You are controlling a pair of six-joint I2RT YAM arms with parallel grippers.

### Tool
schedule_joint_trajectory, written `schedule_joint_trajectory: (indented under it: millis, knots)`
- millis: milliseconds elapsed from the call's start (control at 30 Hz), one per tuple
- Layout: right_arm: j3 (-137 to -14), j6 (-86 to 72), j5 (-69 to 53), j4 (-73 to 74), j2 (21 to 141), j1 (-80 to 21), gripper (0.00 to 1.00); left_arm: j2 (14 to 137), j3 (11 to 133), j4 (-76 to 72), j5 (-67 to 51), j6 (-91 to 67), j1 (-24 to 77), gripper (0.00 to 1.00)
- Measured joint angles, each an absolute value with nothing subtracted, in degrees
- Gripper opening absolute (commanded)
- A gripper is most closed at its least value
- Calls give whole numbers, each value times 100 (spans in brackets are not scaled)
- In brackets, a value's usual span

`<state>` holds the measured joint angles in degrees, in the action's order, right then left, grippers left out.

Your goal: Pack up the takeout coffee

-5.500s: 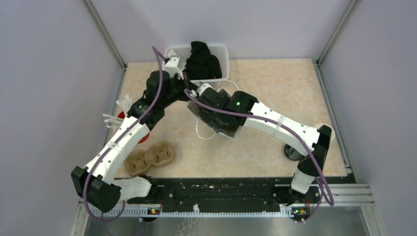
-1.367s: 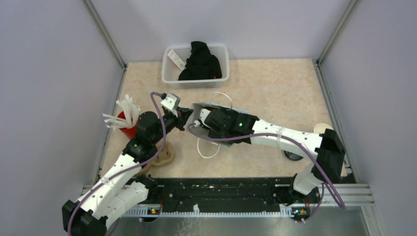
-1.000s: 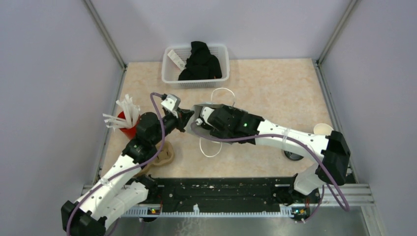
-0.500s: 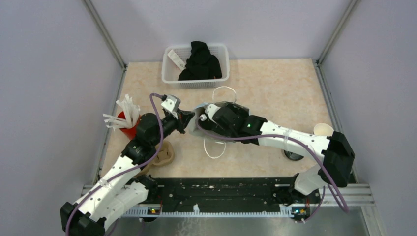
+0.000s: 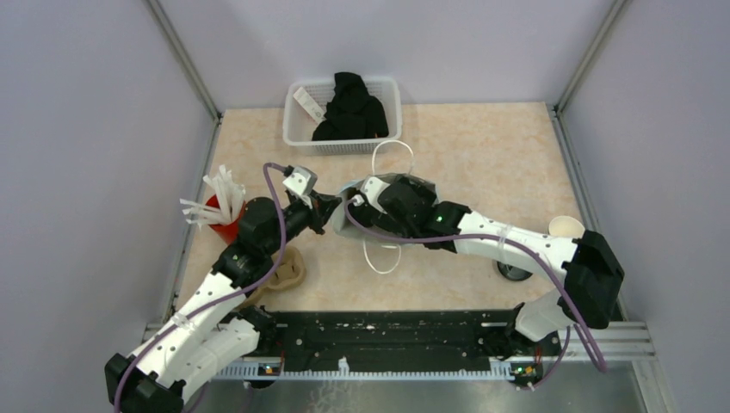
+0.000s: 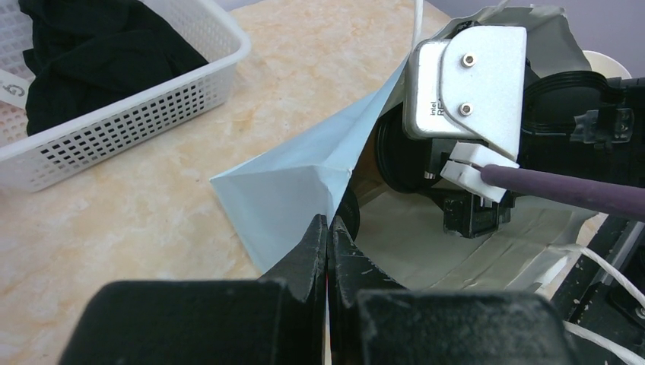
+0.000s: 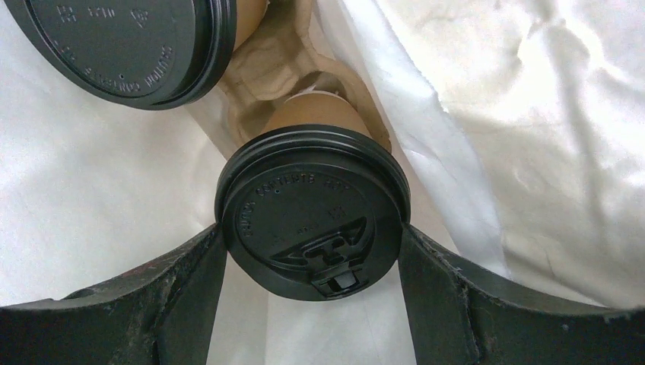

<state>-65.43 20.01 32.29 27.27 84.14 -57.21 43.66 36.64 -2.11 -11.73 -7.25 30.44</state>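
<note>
- Right pincer (image 7: 310, 239) is clenched on the coffee cup (image 7: 312, 205), with one finger pressed against each side of its black lid.
- That cup is deep inside the white paper bag (image 6: 293, 186), its brown base in a pocket of a cardboard carrier (image 7: 278, 65).
- A second cup (image 7: 125, 38) with the same kind of lid is in the bag too, just beside the held one.
- Left pincer (image 6: 328, 239) is clamped tight on the bag's rim, pinching a folded corner of paper.
- The bag rests on the surface (image 6: 289, 61).
- A white basket (image 6: 190, 84) with black cloth (image 6: 99, 46) in it stands beyond the bag, apart from it.
- A red cup of straws (image 5: 222, 215) stands left of the bag, well apart.
</note>
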Motion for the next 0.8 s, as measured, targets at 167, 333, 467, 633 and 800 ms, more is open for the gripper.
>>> schedule_joint_trajectory:
  millis: [167, 333, 467, 633, 800]
  knots:
    - [-6523, 2104, 3138, 2609, 8416, -5669, 57, 4416, 3741, -141, -1151, -685, 3044, 0]
    - [-6486, 2250, 2961, 2491, 8416, -5557, 57, 4495, 3820, -95, -1107, -657, 3044, 0]
    - [-6412, 2451, 2869, 2388, 8416, -5498, 56, 4517, 3865, -12, -1105, -648, 3044, 0]
    - [-6355, 2751, 2733, 2272, 8418, -5448, 56, 4532, 3957, 172, -1085, -650, 3044, 0]
    - [-6217, 2958, 2510, 2141, 8442, -5360, 56, 4589, 4045, 276, -1063, -687, 3044, 0]
